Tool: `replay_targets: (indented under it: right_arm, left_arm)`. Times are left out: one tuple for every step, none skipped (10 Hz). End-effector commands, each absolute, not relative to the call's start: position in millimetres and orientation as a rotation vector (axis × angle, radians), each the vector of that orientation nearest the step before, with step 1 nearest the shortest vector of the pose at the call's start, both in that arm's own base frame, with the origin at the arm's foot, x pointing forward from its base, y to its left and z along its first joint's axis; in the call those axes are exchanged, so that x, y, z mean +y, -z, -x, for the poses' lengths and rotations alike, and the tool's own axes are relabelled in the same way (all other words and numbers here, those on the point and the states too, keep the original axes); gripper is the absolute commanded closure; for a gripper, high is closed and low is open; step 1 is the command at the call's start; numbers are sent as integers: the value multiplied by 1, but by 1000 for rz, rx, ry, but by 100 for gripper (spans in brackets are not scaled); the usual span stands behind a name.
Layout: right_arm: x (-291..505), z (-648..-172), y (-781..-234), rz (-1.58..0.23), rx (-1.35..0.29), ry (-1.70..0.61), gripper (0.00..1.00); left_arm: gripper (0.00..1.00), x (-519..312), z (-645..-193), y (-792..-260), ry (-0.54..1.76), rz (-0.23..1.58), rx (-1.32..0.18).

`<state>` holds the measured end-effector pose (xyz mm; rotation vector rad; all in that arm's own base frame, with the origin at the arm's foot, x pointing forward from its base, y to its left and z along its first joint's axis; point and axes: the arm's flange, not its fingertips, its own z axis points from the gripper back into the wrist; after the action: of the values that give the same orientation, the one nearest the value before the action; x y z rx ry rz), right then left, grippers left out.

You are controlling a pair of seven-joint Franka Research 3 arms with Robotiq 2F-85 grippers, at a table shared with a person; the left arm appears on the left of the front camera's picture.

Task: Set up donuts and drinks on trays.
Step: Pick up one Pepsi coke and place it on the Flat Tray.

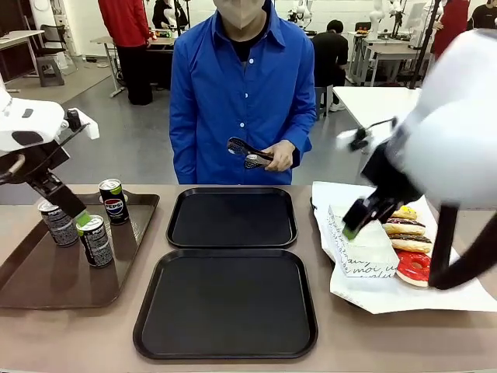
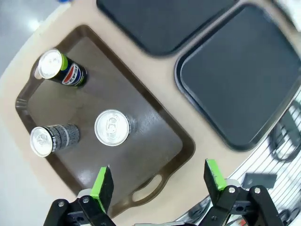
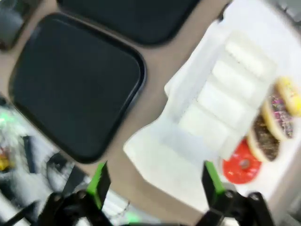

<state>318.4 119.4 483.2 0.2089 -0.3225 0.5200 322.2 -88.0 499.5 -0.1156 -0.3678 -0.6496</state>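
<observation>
A brown tray (image 1: 31, 272) sits left on the table (image 1: 78, 342), white paper (image 1: 388, 299) right.

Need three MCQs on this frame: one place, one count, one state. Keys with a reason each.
1. Where do the cans stand?
A. brown tray
B. black tray
C. white paper

2. How many cans are there?
A. two
B. three
C. five

3. The left gripper is:
A. open, empty
B. shut on a can
C. shut on a donut

Key:
1A, all the cans stand on the brown tray at the left.
2B, three silver tops show in the left wrist view.
3A, its green pads stand wide apart above the tray, gripping nothing.
</observation>
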Motion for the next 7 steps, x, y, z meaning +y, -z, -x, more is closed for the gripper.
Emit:
replay_targets:
  right_arm:
    - [27, -289, -462, -781, -553, -256, 0]
    - [-7, -284, -459, -886, -598, -185, 0]
    - [-36, -281, -453, -991, -619, -133, 0]
    - [-64, -277, -443, -1098, -632, -83, 0]
    - [-86, -272, -434, -1186, -627, -64, 0]
    - [-106, -265, -424, -1249, -610, -31, 0]
    - [-125, -256, -413, -1268, -590, 16, 0]
  left_arm:
    - [0, -34, -326, -491, 449, 498, -502]
    - [0, -8, -327, -490, 360, 640, -542]
    - [0, 19, -330, -488, 297, 762, -561]
    - [0, 51, -331, -477, 213, 861, -559]
    - [0, 77, -330, -463, 132, 931, -559]
    - [0, 102, -325, -449, 42, 951, -538]
    - [0, 123, -318, -432, -54, 954, -504]
